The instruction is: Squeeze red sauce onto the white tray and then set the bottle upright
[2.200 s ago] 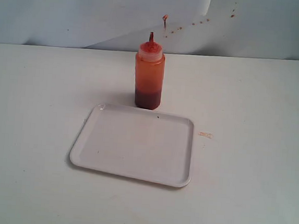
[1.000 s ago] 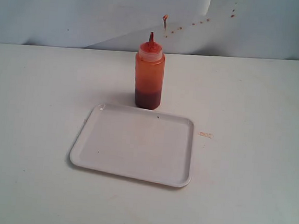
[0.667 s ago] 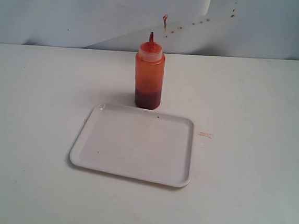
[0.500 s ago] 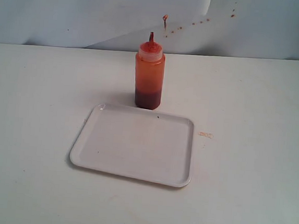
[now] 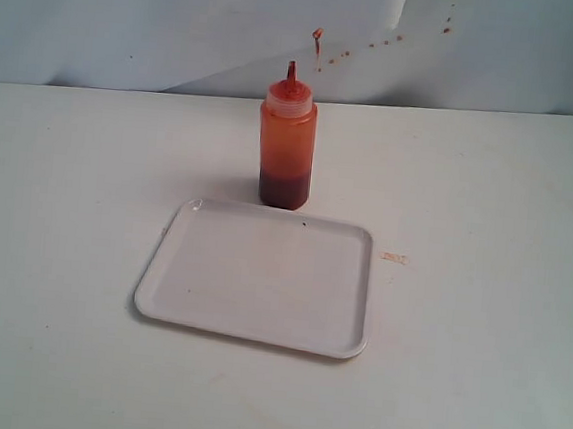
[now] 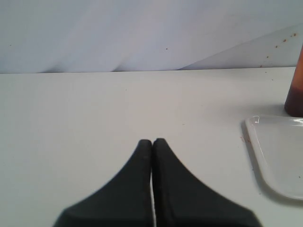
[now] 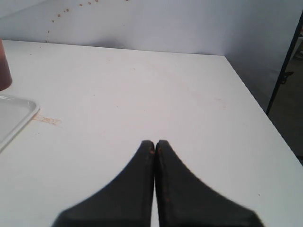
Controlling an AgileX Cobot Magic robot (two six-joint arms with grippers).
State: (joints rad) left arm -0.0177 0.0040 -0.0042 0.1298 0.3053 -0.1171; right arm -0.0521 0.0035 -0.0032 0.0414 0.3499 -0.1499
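Exterior view: bottle (image 5: 287, 139) stood upright toward the desk's (image 5: 489, 192) far edge, tray (image 5: 261, 278) just nearer. The left gripper (image 6: 152, 142) and right gripper (image 7: 155, 143) were closed, empty.

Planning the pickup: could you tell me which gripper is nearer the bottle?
Left, likely: the bottle sits ahead, inward of the left gripper, and farther off the right gripper.

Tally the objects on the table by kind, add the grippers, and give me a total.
Bottle: 1, the bottle, standing upright
Tray: 1, the tray, with no sauce on it
Grippers: 2, the left gripper and the right gripper, both shut and holding nothing
Total: 4
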